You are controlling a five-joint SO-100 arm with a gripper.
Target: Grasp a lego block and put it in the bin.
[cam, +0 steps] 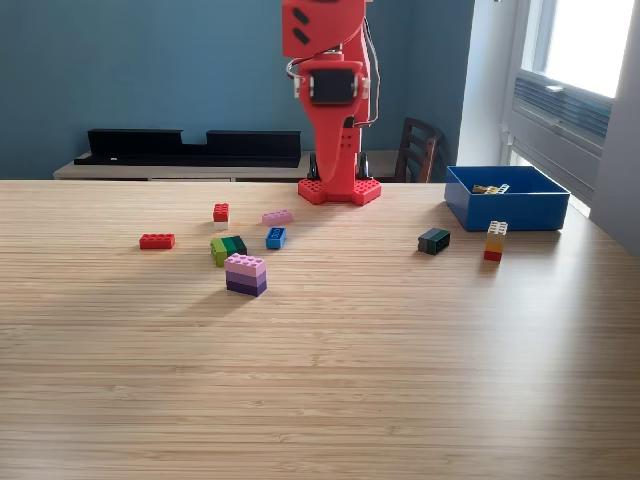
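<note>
Arm (335,110): standing upright at the table's far edge; its gripper is hanging down in front of the base, above the table, but I cannot tell whether the jaws are spread or pressed together.
Bin (505,212): sitting to the exterior view's right of the arm's base, already holding a few pieces.
Nearest blocks to the bin: a dark green block (434,240) and a stacked yellow-and-red block (494,241), lying just in front of it.
Other blocks: scattering left of the base, among them a purple stack (246,274).
Handling: probably light, rigid, smooth plastic; pinching across flat opposite sides looks safest.
</note>
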